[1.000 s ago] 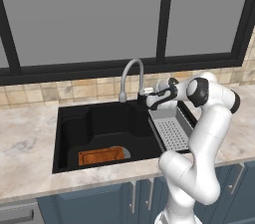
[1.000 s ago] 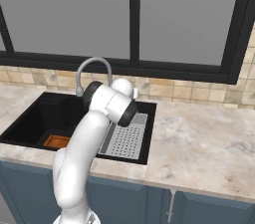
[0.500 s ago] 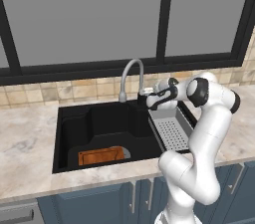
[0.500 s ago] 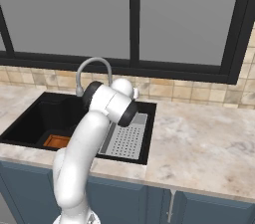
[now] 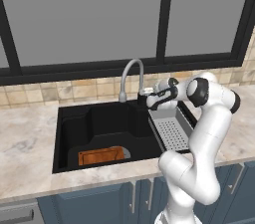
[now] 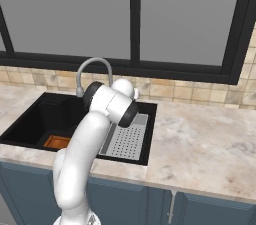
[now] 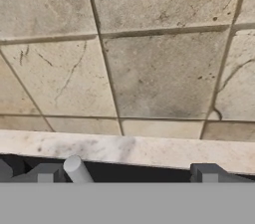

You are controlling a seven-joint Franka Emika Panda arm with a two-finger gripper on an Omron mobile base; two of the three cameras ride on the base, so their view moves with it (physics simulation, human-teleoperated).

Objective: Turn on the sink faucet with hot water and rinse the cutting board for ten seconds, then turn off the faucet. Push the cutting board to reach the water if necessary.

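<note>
The sink faucet [image 5: 131, 74] arches its grey gooseneck over the back of the black sink [image 5: 74, 123], and no water runs from it. My gripper [image 5: 149, 100] hovers at the faucet's short black base, pointing at the tiled wall. In the hand view the gripper [image 7: 127, 174] is open, its fingertips [image 7: 46, 173] set wide apart, and a small grey rod, the faucet handle [image 7: 76, 169], stands between them close to the left tip. The orange-brown cutting board [image 5: 101, 156] lies flat at the basin's front. From the right, the faucet [image 6: 93, 67] and cutting board [image 6: 56, 142] show beside my arm.
A grey perforated drainer tray [image 5: 172, 131] fills the sink's right side, under my forearm. Beige wall tiles [image 7: 159, 68] and a strip of marble counter [image 7: 149, 149] lie straight ahead of the hand. Dark window frames run above the backsplash.
</note>
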